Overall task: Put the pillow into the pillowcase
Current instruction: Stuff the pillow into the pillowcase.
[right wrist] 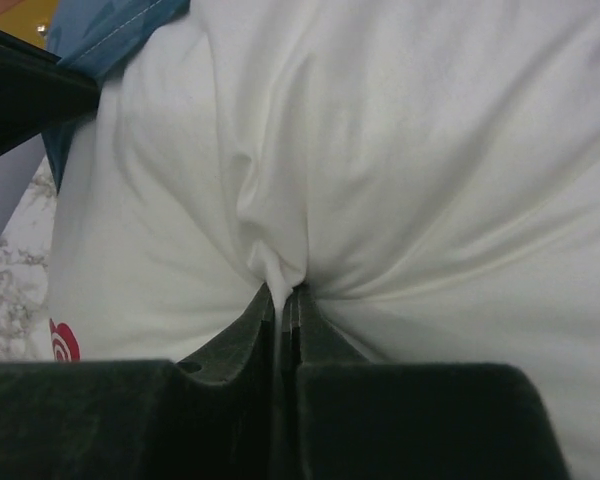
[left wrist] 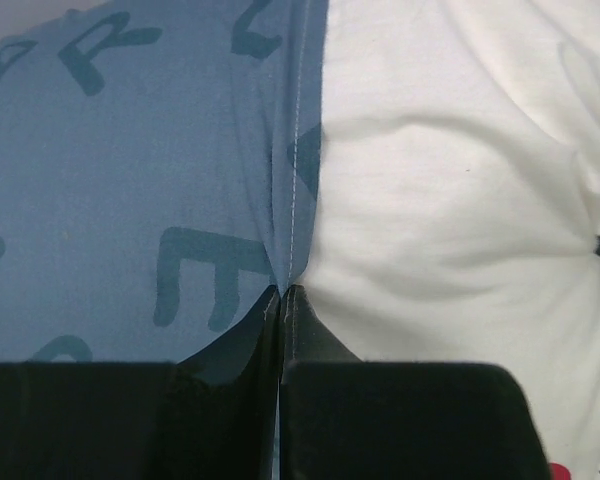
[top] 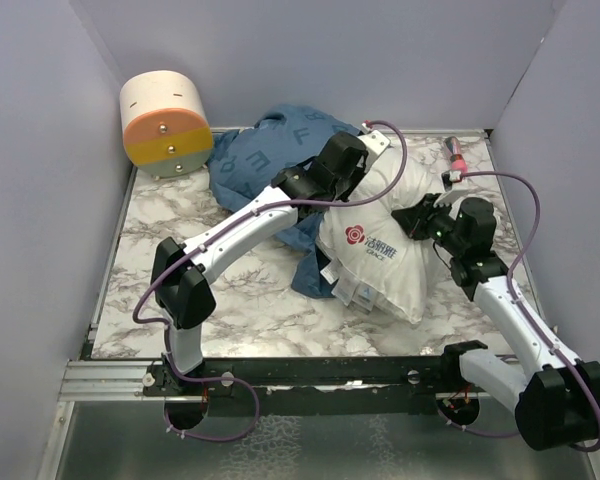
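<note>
While judging the coming pull, look first at the left tool point(left wrist: 282, 290): closed tight on the stitched hem of the dark blue, letter-printed thin fabric pillowcase point(left wrist: 130, 200), right at the meeting of hem and large plump white rectangular pillow point(left wrist: 450, 200). Find the right tool point(right wrist: 285, 292) likewise pinched together, on a fold of white pillow fabric at the opposite flank. From above, place the pillow on the marble-patterned counter point(top: 240, 300) between both tools, mostly uncovered, long axis seemingly near-to-far (hard to be sure with the bunching), pillowcase heaped to its far left and a blue strip peeking from under the near-left edge. Judge the hem's likely path as rightward, over the pillow toward the right tool; count the left arm as nearer the opening.
</note>
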You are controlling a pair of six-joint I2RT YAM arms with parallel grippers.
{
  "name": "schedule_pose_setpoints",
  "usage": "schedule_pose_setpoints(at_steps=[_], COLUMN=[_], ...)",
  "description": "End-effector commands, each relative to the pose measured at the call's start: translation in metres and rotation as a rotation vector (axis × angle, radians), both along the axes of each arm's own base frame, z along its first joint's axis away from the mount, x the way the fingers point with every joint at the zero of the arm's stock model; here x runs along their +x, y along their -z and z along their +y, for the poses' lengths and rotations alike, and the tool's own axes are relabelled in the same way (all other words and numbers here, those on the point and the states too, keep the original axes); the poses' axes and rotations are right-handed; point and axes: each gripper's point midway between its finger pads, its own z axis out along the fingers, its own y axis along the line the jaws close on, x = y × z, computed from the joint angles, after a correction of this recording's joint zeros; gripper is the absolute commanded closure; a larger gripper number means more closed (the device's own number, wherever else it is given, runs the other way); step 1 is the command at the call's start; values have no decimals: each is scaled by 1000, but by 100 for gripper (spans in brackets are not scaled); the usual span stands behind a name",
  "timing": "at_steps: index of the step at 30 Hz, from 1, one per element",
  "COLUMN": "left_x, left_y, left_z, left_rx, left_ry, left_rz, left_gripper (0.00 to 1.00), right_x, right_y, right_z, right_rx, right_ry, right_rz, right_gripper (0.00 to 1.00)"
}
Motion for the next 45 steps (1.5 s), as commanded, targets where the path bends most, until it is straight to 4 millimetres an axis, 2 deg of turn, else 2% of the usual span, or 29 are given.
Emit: schedule_pose_setpoints(at_steps=[1,7,10,12,17,18,21,24,27,29,32,34,36,38,41,43,45], left_x=[-47,-83,-94,-101,-118,-123,-138,-154,-171,-175,-173,-166,-159,-154,-153,-154,-156], left_y=[-50,-50,-47,-42,-11,-11,-16,-18,-4,19,66,98,127,145,160,165,168], left_z=[-45,-72,-79,-82,-89,-88,-79,-68,-59,-56,-48,-38,-25,-16,-12,-11,-8], left_rx=[-251,-429,-485,-521,-607,-635,-713,-802,-880,-885,-842,-792,-760,-746,-734,-734,-732], left_ry=[238,382,421,443,475,481,497,510,516,498,424,355,287,245,225,220,212], left_rz=[74,202,247,274,381,392,404,412,443,469,508,521,548,558,577,586,589], left_gripper=[100,100,100,100,100,100,100,100,100,100,100,100,100,100,100,100,100], right_x=[-18,-11,-10,-14,-32,-36,-41,-38,-34,-33,-41,-52,-64,-76,-91,-86,-63], right_y=[11,-27,-26,-13,39,50,77,94,101,101,84,60,25,-13,-61,-78,-84], right_z=[35,49,56,65,101,105,103,97,94,96,99,93,82,74,66,60,50], right_rx=[111,229,246,245,194,185,157,104,63,56,39,16,-3,9,17,16,-32], right_ry=[-192,-243,-251,-270,-356,-369,-361,-328,-315,-330,-396,-406,-388,-367,-360,-310,-209], right_rz=[57,-26,-30,-7,67,86,136,166,180,174,126,68,-22,-103,-194,-209,-190], right_gripper=[97,99,99,99,99,99,98,96,94,92,88,77,63,52,45,41,36])
